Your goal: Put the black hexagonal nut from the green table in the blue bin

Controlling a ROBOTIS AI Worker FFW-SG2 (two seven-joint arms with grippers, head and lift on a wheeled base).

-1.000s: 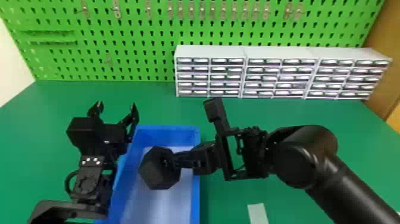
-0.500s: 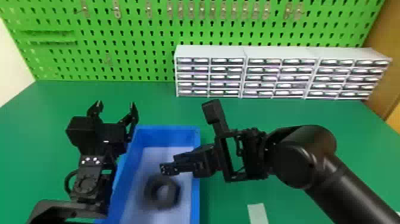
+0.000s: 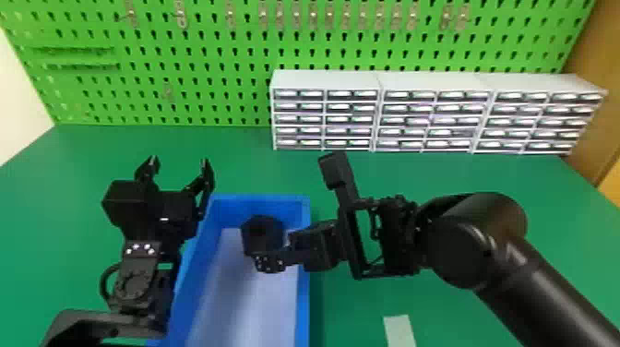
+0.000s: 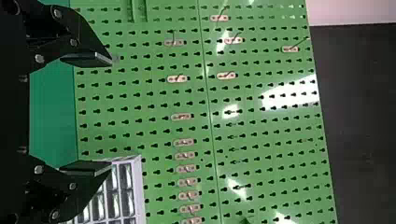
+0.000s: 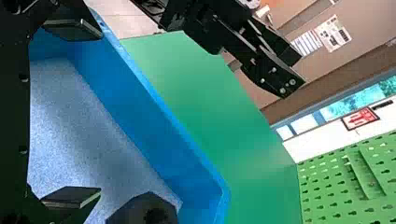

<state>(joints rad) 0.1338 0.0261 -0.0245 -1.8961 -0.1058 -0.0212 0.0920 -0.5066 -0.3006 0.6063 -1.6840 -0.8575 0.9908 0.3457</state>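
- The black hexagonal nut (image 3: 262, 235) was inside the blue bin (image 3: 303, 277), towards its far end; I could not establish whether it had come to rest (it appeared tipped rather than flat).
- The right gripper (image 5: 100, 113) was over the blue bin, its jaws spread wide with nothing pinched between them. The left gripper (image 3: 180, 160) was beside the blue bin's left wall, jaws likewise parted and empty.
- Principal risk, in my judgement: a nut on edge could have rolled on and struck the blue bin's wall, though the walls looked likely to contain it.
- Second risk: the right gripper sat close enough that a low or sideways withdrawal could have clipped the nut or dragged the blue bin's rim.
- Third risk, minor: a careless swing of the left gripper could have nudged the blue bin across the green table (image 3: 461, 184).
- Change noted: half a second earlier the nut had shown as a blurred ring nearer the blue bin's near end; it had since shifted towards the far end and turned. Both arms had kept nearly the same pose beside and over the blue bin.
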